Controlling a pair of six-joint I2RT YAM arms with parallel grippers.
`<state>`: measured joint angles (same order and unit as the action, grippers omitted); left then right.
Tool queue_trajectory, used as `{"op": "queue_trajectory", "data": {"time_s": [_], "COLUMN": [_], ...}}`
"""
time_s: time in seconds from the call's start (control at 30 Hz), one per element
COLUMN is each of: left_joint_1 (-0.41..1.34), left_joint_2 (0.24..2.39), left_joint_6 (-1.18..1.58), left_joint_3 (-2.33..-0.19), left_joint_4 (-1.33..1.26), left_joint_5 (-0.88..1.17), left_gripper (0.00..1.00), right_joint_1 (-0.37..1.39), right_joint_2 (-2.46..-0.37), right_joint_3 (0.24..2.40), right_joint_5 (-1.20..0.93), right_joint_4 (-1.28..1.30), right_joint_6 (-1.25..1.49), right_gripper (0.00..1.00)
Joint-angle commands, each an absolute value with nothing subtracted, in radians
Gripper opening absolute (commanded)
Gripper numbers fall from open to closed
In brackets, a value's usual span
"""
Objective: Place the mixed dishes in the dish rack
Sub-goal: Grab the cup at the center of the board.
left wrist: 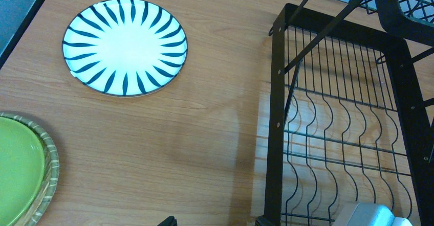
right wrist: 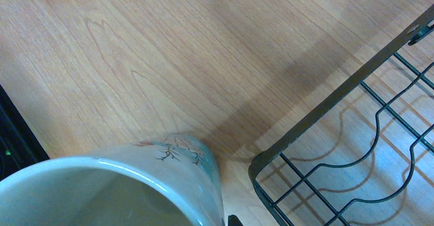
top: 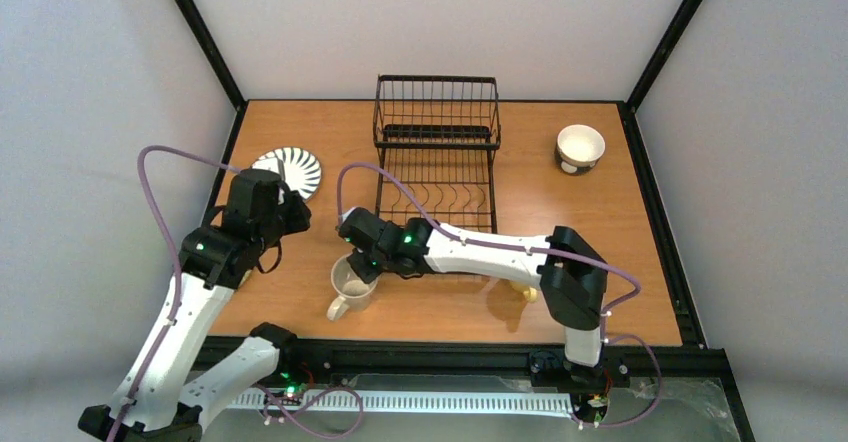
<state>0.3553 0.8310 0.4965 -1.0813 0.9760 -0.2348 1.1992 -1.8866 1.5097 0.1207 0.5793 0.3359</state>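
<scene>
Cream mug [top: 352, 284] pickup being attempted; mug on tabletop [top: 600, 232] just beside dish rack [top: 437, 152], right claw [top: 360, 262] at rim, clench not discernible. Left claw [top: 285, 212] released. Firm grip, lift into rack being called for next.

Cream mug [top: 348, 287] stands upright near the black wire rack [top: 437, 140]; striped plate [top: 290, 169] lies flat leftward; cream bowl [top: 580, 148] rightward.
</scene>
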Motion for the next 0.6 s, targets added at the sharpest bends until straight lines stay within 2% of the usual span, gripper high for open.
{"op": "queue_trajectory", "data": {"time_s": [0.0, 0.57], "left_joint_1": [0.361, 0.361], "left_joint_2": [0.812, 0.718], "left_joint_6": [0.544, 0.725], "left_joint_3": [-1.069, -1.138], "left_joint_4": [0.978, 0.93], "left_joint_5": [-0.228, -0.158], "left_gripper": [0.89, 0.91], "right_joint_1": [1.194, 1.194], "right_joint_2": [-1.837, -1.518], "right_joint_3": [1.457, 1.342], "right_joint_5": [0.148, 0.16], "right_joint_4": [0.615, 0.438], "right_joint_6": [0.325, 0.294], "right_gripper": [0.02, 0.02]}}
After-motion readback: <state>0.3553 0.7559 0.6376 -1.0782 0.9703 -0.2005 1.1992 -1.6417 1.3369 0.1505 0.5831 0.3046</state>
